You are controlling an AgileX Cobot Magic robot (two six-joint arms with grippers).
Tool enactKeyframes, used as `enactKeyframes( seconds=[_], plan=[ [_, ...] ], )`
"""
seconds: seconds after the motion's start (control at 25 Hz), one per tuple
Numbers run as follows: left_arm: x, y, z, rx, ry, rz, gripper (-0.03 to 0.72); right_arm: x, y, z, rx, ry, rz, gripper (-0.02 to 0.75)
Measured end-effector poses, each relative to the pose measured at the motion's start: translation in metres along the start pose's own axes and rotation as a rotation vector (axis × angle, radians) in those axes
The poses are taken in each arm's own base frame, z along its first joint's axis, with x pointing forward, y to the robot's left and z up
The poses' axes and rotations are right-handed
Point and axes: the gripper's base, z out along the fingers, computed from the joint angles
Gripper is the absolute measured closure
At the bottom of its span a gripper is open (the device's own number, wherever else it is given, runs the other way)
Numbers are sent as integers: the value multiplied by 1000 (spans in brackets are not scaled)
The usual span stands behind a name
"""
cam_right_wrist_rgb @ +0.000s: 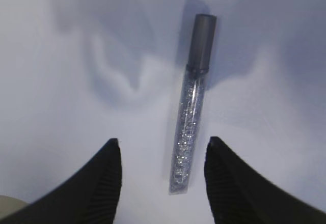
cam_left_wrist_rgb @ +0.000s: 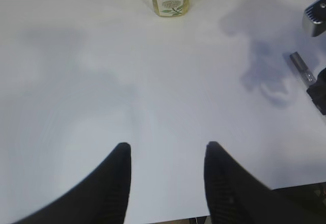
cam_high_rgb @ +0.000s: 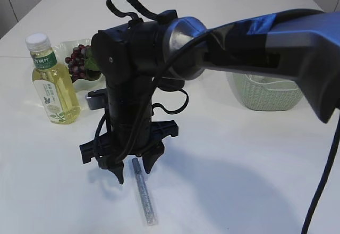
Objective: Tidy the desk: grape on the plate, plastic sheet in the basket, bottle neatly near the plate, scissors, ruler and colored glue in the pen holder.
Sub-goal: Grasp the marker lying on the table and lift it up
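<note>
On the white table (cam_high_rgb: 239,165) in the exterior view, the right gripper (cam_high_rgb: 133,167) hung open over the glitter glue tube (cam_high_rgb: 144,194); the bottle (cam_high_rgb: 52,80) stood beside the grapes (cam_high_rgb: 78,64), the basket (cam_high_rgb: 265,91) behind. The left wrist view showed the left gripper (cam_left_wrist_rgb: 165,155) open and empty. The right wrist view showed the tube lying between the spread fingers (cam_right_wrist_rgb: 109,155), untouched.

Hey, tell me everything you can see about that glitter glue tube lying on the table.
The glitter glue tube is a slim, clear plastic stick filled with silvery glitter, closed by a dark grey cap at one end. It lies flat on the white table, nearly in line with the right claw, whose open fingers hover on either side of its bottom end without touching it. Nothing else touches it; a soft shadow falls beside it.
</note>
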Motion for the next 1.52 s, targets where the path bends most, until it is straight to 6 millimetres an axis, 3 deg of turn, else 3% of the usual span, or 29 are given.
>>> enactKeyframes(
  seconds=[0.24,0.52,1.52],
  plan=[
    [0,0,0,-1,0,0,340,-5,-8,6,8,8,23,320],
    [0,0,0,-1,0,0,340,-7,-9,27,24,48,31,320],
    [0,0,0,-1,0,0,356,-10,-11,36,44,55,27,321]
  ],
)
